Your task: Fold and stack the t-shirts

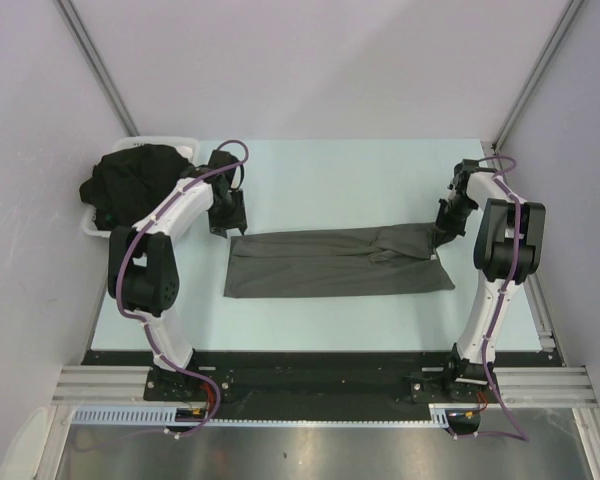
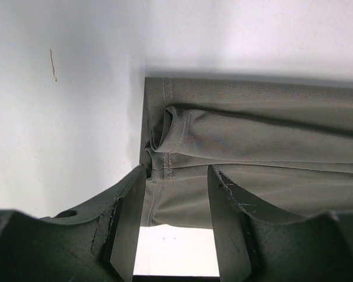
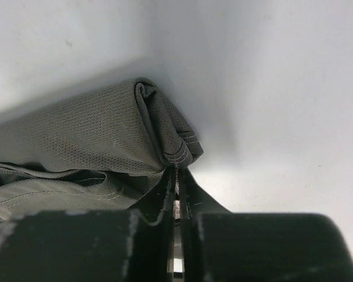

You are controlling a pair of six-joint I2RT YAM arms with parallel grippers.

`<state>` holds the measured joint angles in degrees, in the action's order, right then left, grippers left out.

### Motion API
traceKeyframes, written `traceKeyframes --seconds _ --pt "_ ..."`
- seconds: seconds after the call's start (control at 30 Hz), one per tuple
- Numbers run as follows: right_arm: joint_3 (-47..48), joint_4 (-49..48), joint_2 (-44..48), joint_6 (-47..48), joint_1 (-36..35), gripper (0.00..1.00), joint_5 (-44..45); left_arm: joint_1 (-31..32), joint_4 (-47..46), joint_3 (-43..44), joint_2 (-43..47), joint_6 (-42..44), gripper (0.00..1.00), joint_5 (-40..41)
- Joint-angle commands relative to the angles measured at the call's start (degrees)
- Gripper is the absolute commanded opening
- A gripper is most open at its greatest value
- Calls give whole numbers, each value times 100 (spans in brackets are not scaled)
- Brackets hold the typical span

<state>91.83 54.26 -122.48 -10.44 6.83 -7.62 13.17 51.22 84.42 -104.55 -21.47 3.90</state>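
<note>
A charcoal grey t-shirt (image 1: 340, 262) lies folded into a long strip across the middle of the table. My left gripper (image 1: 225, 215) is open just above the shirt's left end. In the left wrist view its gripper (image 2: 176, 176) has spread jaws framing the hemmed edge of the grey shirt (image 2: 253, 135), with nothing held. My right gripper (image 1: 448, 225) is shut on the shirt's right end. The right wrist view shows this gripper (image 3: 176, 171) pinching a folded hem corner of the shirt (image 3: 88, 135). Black t-shirts (image 1: 135, 180) are piled in the tray at the back left.
A white plastic tray (image 1: 92, 228) holding the black pile stands at the table's back left corner, close to the left arm. Grey walls enclose the table on three sides. A black rail runs along the near edge by the arm bases.
</note>
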Motion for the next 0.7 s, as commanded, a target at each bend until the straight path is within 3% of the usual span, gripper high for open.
traceKeyframes --seconds 0.0,0.23,0.67 --pt "-289 -425 -540 -37 -138 0 -231 28 -25 -14 321 -15 51 67" --pt "36 -487 -724 -29 -138 0 -100 28 -33 -145 409 -6 51 120" --pt "2382 23 -1832 42 -305 0 -82 28 -42 -224 453 12 51 146"
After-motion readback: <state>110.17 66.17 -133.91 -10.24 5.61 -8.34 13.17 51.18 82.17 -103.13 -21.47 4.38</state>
